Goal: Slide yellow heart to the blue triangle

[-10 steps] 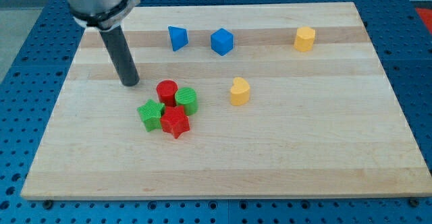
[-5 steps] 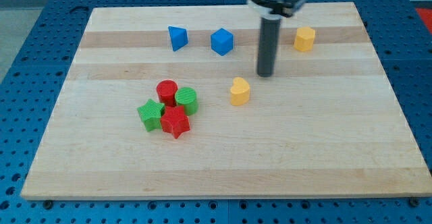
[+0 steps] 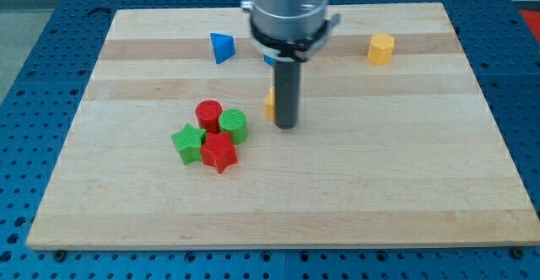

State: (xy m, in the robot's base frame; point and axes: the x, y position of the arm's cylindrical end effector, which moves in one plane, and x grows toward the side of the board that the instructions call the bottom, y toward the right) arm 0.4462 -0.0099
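While my tip (image 3: 286, 126) rests on the pale wooden board (image 3: 405, 170) over blue pegboard (image 3: 34, 78), the yellow heart block (image 3: 269, 105) peeks out just at its left, mostly hidden, well below-right of the blue triangle block (image 3: 221, 47). No claw exists.

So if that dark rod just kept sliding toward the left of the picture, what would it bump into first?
Probably the yellow heart block, which peeks out right at the left side of my tip; they look touching, though the rod hides most of it.
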